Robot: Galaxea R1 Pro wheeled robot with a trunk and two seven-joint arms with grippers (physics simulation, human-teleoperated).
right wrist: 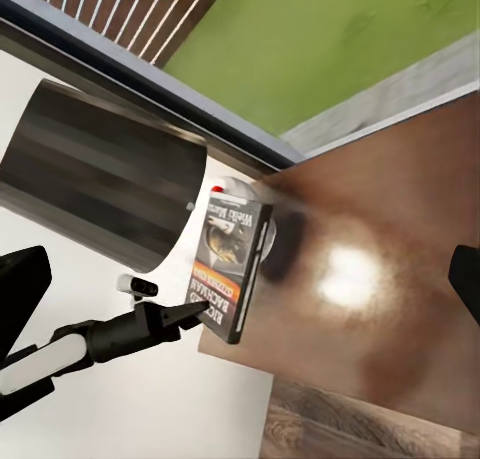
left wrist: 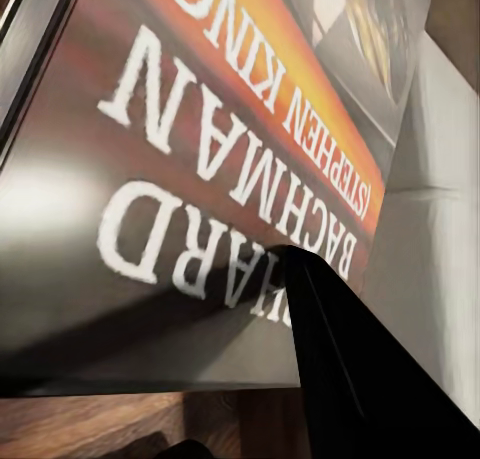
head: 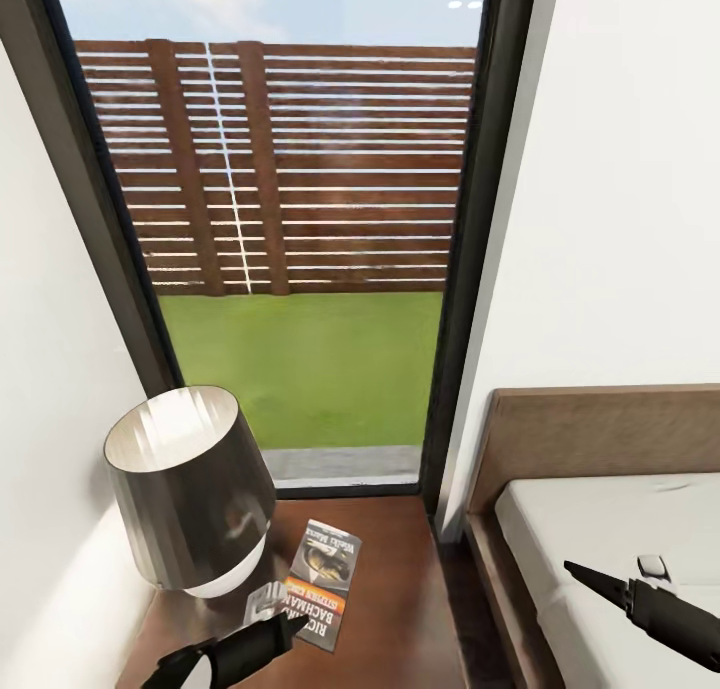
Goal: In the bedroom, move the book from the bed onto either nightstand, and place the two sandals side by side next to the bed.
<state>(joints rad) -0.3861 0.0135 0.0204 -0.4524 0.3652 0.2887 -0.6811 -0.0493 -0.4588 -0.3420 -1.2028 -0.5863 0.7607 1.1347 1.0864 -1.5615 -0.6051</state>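
1. At far left, a white wall [head: 50,389] runs close along the nightstand [head: 400,589], so that side has no room to move.
2. A lamp [head: 190,489] with a dark grey shade stands on the nightstand's left rear part, just beside the wall; its shade overhangs the wood near the book.
3. The left hand [head: 285,624] sits low over the nightstand's front, its dark fingertip [left wrist: 340,369] at the book's near edge by the white lettering. It grips the book.
4. The book [head: 322,581] is held tilted above the nightstand, just right of the lamp base, with the orange band toward the robot. A small clear object [head: 265,601] lies at its left near corner.
5. Right of the book, the nightstand's wood top is bare up to its right edge.
6. Behind it, a black-framed window [head: 470,269] shows grass and a slatted fence.
7. A narrow strip of floor separates the nightstand from the bed [head: 600,439].
8. The right hand [head: 600,581] hovers over the mattress, well apart from the book, its fingers released and holding nothing.
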